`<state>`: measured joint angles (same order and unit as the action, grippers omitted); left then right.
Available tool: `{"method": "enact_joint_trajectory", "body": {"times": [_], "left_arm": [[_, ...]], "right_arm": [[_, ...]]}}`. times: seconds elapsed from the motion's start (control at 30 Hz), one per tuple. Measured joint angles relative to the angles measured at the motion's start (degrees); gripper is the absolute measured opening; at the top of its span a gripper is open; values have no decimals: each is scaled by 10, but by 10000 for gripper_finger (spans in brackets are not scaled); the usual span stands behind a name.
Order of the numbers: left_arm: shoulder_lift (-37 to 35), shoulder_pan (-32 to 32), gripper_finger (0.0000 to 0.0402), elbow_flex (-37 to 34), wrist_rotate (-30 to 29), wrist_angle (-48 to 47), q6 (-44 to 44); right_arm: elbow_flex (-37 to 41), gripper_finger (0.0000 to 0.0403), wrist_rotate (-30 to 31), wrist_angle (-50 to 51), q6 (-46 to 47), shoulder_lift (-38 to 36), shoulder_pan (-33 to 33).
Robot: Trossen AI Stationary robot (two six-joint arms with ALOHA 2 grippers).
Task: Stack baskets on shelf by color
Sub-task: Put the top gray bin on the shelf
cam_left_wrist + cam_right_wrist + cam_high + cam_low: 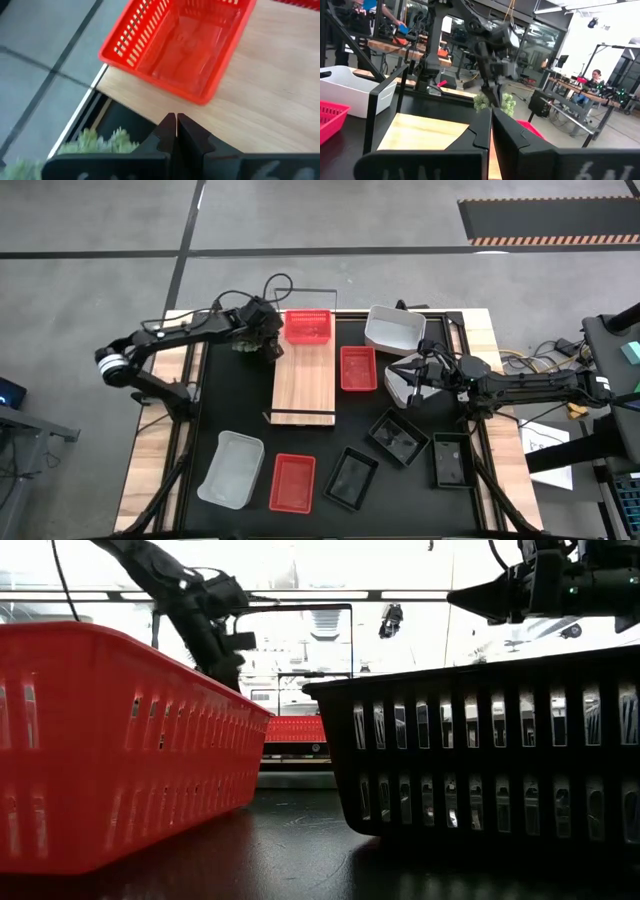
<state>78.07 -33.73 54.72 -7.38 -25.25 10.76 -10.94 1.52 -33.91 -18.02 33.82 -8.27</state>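
- At twelve o'clock on the shelf point(303, 385) sits one red basket point(308, 326); eight more baskets lie around on the table point(215, 400)
- Left gripper point(268, 340), jaws closed and empty, hovers just beside that basket
- Right gripper point(397, 372), closed and empty, waits at three o'clock
- Baskets look light, stiff, slotted; best pinched on a rim wall

Glossy plastic baskets point(308, 326) — light-wood shelf point(304, 380)

Grey concrete floor point(90, 220) with dark seams; a striped mat point(548, 222); workbenches point(570, 107) under bright windows.
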Motion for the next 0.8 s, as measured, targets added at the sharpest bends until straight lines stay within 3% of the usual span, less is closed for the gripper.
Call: {"method": "enact_joint_trajectory", "body": {"times": [0.17,0.47,0.63,0.8], "left_arm": [[-71,60,0,-22,14,-5,-15],[-124,195,0,-94,19,91,-29],[-156,228,0,-134,17,163,-7],[-198,236,0,-189,18,269,42]], "right_arm": [[0,9,0,7,17,0,0],[0,9,-15,14,107,1,4],[0,9,-31,-2,145,2,22],[-7,9,-31,-89,145,28,34]]}}
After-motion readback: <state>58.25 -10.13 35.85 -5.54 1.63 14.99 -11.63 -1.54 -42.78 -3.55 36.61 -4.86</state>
